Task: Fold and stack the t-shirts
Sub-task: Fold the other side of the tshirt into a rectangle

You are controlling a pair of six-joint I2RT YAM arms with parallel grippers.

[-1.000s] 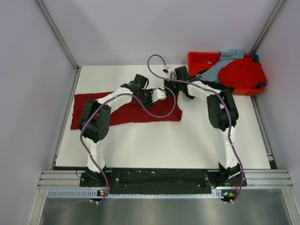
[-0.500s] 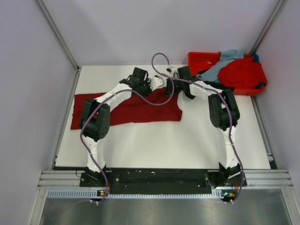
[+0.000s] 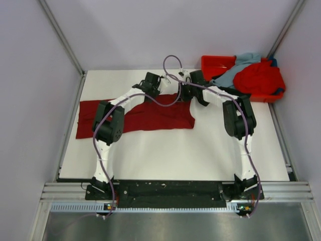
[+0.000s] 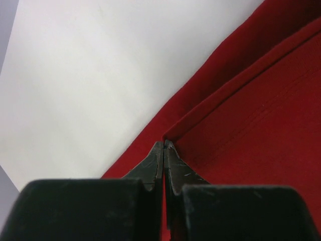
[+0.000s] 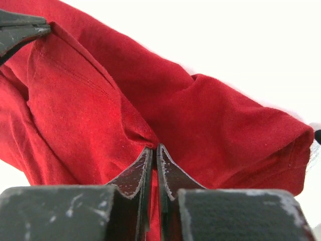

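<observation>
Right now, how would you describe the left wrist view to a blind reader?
A closed black pincer pinches the folded edge of a dark crimson t-shirt that fills the right side; the white table shows at left.

White links and chunky black joints on the left arm (image 3: 108, 126) and right arm (image 3: 237, 119). Purple cable (image 3: 171, 56) trails off each. Black bases (image 3: 98, 191). Left claw (image 4: 164, 146), right claw (image 5: 154, 149): scuffed black fingers tapering thin.

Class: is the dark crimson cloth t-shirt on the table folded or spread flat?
Partly folded: the dark crimson t-shirt lies as a band, one hemmed layer overlapping another.
</observation>
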